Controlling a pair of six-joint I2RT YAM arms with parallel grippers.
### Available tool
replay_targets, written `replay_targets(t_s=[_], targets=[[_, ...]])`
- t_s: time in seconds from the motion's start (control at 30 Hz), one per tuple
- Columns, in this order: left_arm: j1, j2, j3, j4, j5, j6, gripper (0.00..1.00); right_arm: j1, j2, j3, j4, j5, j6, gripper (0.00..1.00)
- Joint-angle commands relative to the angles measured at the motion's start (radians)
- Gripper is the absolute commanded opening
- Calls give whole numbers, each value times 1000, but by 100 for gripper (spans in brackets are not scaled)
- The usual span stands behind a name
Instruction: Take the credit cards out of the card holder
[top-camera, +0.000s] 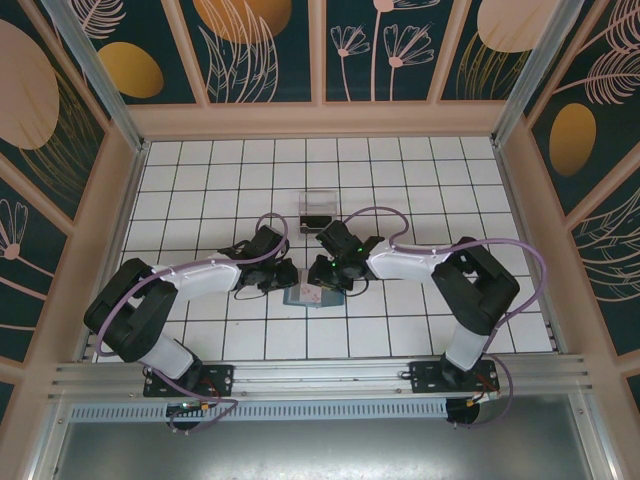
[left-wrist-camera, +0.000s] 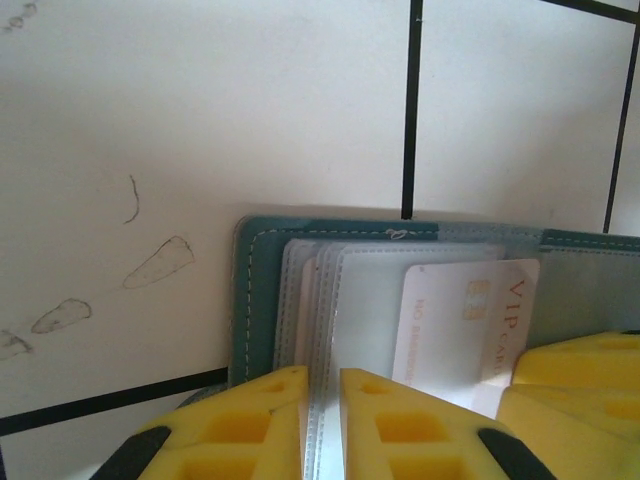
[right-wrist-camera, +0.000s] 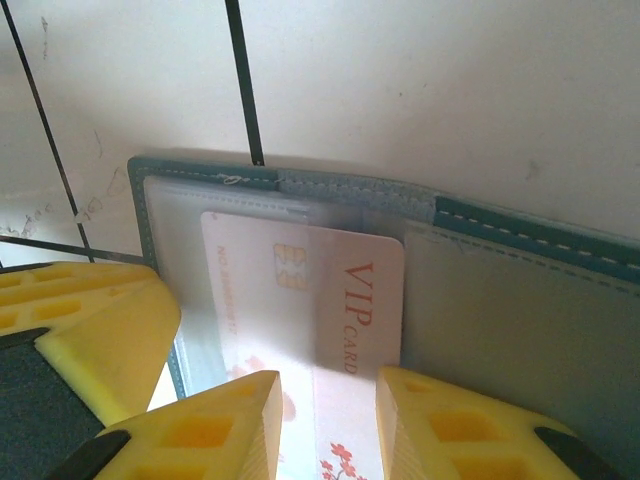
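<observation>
Nearest the lens in the top view are the two arm bases on the rail along the bottom edge. Both arms reach up to mid-frame, where the left pincer (top-camera: 283, 278) and the right pincer (top-camera: 326, 272) meet over the slate-blue card holder (top-camera: 313, 297). It lies on the white tiled table (top-camera: 200, 180) just below centre, largely hidden by the wrists. Above it, apart, stands a clear tray (top-camera: 318, 208) with something dark inside, too small to name.

Left wrist view: yellow fingers (left-wrist-camera: 230, 425) sit at the bottom edge, nearly together, not yet closed on the holder's clear sleeves, which run up between them. The white card (left-wrist-camera: 465, 320) lies to their right, partly under plastic, its lower end behind the right pincer's finger in the lower right corner.

Right wrist view: this pincer's fingers (right-wrist-camera: 225, 425) stand a little apart at the bottom edge, open. The white card passes through the gap and does not look pinched. Its long axis runs from the sleeve in the upper middle straight down toward the pincer. By that, the right arm is the nearer one, and a pull would go down-frame along that axis. The frame cuts off the card's lower end, and I cannot tell whether other cards sit in the sleeves.
</observation>
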Motion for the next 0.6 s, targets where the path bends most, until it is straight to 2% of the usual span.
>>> replay_targets(t_s=[0.0,0.37,0.57], targets=[[-4,-30,27,-45,-6,12,17,-9,-37,10,-36,30,2,32],[-4,-34,47,-48,42,20,16,-17,-25,-27,-5,19,5,31],[-5,-3,36,0,133,41,15,-19,-5,-44,19,8,5,31]])
